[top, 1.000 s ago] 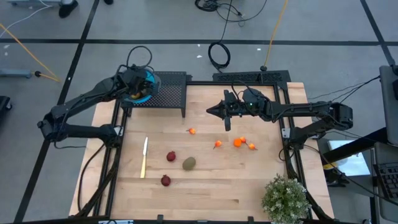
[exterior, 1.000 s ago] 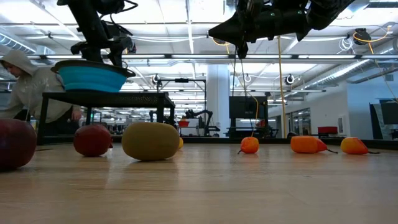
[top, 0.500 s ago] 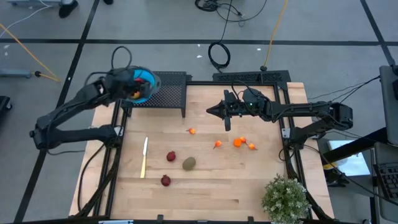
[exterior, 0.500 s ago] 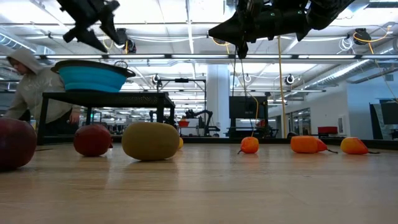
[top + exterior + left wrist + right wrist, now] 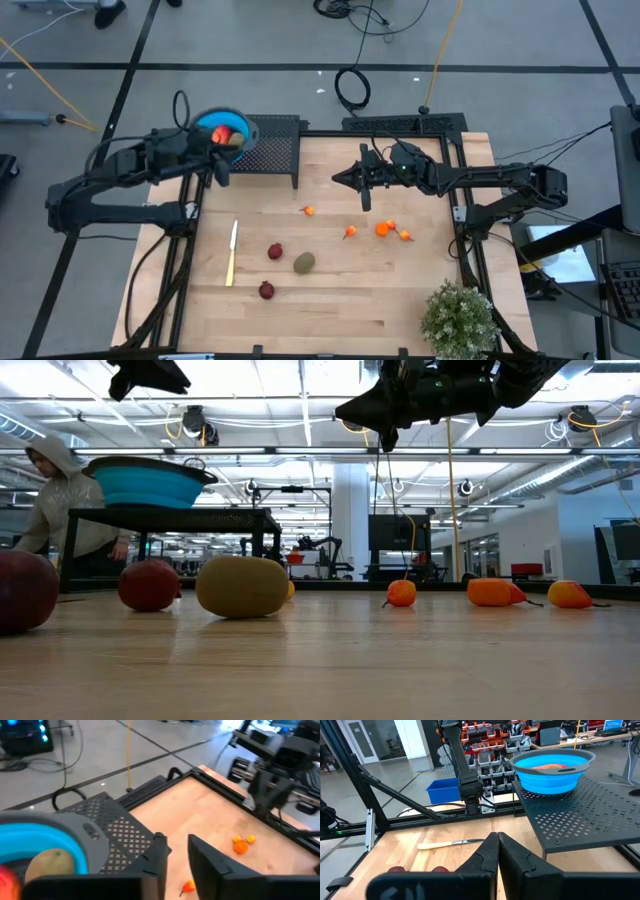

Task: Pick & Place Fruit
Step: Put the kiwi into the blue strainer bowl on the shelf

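Fruit lies on the wooden table: two dark red round pieces (image 5: 275, 251) (image 5: 266, 290), an olive-green oval (image 5: 304, 263) and several small orange pieces (image 5: 383, 228). A red piece (image 5: 222, 134) and an olive one (image 5: 50, 862) lie in the blue bowl (image 5: 205, 122). The bowl stands on a black perforated shelf (image 5: 272, 148) at the far left corner. My left gripper (image 5: 219, 170) hovers beside the bowl toward the near edge, narrowly open with nothing between its fingers (image 5: 175, 842). My right gripper (image 5: 340, 178) hangs shut and empty (image 5: 497, 845) above the table's far middle.
A slim pale knife (image 5: 232, 252) lies on the table's left part. A potted plant (image 5: 458, 318) stands at the near right corner. Black frame rails border the table's sides. In the low view, a person in a hooded top (image 5: 55, 500) is in the room beyond the table.
My left gripper has drawn back from over the bowl toward the table's left and near edge, risen, and tipped from pointing steeply down toward level. The red and olive pieces in the bowl, hidden under the gripper before, now show. My right arm has kept still.
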{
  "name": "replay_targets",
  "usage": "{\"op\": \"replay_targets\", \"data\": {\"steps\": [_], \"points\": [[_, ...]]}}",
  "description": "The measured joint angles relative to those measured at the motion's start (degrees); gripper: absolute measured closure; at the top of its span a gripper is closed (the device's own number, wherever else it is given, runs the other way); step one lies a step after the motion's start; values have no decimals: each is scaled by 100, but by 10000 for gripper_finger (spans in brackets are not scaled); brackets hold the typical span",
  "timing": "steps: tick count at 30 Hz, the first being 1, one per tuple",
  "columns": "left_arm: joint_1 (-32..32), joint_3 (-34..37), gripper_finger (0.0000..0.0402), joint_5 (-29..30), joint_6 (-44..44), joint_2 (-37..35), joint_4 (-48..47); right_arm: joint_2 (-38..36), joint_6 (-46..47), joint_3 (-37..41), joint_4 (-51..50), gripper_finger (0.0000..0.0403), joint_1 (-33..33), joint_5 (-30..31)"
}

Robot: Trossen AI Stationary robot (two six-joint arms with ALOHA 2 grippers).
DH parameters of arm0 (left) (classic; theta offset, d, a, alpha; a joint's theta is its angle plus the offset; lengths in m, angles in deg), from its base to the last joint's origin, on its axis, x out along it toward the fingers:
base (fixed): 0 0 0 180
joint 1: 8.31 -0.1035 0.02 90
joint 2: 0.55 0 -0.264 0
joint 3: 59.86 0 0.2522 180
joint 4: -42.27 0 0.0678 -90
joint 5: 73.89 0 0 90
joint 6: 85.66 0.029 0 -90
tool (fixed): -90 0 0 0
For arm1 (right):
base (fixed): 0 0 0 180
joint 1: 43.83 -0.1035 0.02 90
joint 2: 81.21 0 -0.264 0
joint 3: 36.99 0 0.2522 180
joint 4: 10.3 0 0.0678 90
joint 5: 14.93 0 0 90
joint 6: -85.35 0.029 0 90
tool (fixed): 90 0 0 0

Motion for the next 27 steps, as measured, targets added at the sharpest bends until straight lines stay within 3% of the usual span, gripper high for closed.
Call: {"op": "replay_targets", "data": {"steps": [6, 12, 19, 27], "points": [[393, 0, 396, 2, 289, -24, 2, 0, 105, 0, 0, 399, 0, -2], [587, 0, 384, 39, 382, -26, 4, 0, 131, 0, 0, 399, -59, -6], [809, 36, 396, 182, 460, -27, 53, 0, -3, 0, -5, 399, -449, -442], [1293, 1152, 396, 189, 510, -466, 1448, 0, -328, 0, -84, 399, -1008, -439]]}}
